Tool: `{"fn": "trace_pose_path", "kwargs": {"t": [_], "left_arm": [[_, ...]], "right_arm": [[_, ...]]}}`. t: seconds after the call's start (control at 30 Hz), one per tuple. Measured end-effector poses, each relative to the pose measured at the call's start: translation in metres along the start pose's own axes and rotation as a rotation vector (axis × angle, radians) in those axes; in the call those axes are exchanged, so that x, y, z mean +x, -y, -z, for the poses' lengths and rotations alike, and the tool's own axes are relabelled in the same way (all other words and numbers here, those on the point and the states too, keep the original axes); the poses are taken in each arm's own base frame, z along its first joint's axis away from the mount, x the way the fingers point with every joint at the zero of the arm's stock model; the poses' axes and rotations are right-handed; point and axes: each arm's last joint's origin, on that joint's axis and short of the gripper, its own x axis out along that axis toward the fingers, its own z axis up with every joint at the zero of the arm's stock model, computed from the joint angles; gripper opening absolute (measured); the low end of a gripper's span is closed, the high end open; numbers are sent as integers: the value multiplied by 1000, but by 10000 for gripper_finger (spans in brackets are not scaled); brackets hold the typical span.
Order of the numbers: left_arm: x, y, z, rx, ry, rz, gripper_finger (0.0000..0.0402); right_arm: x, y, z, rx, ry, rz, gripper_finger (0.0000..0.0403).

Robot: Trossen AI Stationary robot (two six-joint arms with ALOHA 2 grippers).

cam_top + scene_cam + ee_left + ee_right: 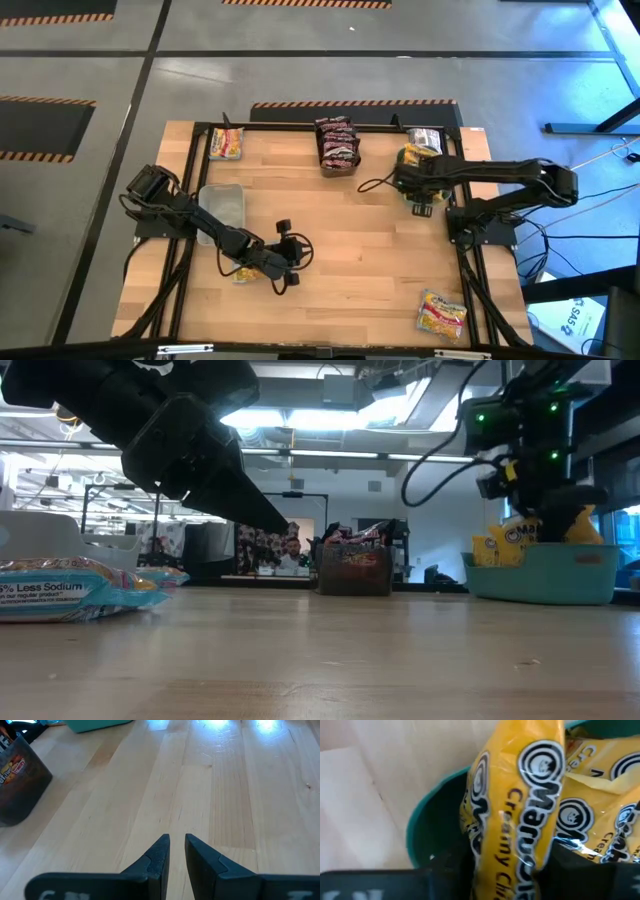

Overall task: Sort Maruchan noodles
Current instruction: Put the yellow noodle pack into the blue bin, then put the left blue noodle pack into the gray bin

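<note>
1. Right tool (420,190) over the teal plastic bin (540,575) at the wooden worktop's (370,250) far right, pinching a glossy yellow Maruchan packet (520,805) above other yellow packets (600,805).
2. Left tool (176,851) low over bare worktop, fingers nearly pressed together, holding nothing.
3. Loose packets near left (226,144) and near right (441,314) corners.

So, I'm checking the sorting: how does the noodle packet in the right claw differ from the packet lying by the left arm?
The yellow packet stands on edge in the right claw over the teal bin; the pale blue packet lies flat on the table, ungripped. Colours differ: yellow against pale blue. Both are glossy noodle packets.
</note>
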Motion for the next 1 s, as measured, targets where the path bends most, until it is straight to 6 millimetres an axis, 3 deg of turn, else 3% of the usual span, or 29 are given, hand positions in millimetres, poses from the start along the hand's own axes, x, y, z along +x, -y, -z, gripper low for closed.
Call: {"fn": "trace_pose_path", "kwargs": {"t": [0.33, 0.6, 0.8, 1.0], "left_arm": [[0, 0, 0, -1, 0, 2, 55], [0, -1, -1, -6, 14, -24, 57], [0, -1, -1, 4, 13, -22, 105], [0, 0, -2, 40, 24, -18, 171]], "right_arm": [[-1, 3, 0, 22, -68, 88, 233], [-29, 10, 0, 141, -113, 56, 242], [-46, 12, 2, 244, -105, 33, 243], [-65, -6, 5, 284, 51, 62, 243]]}}
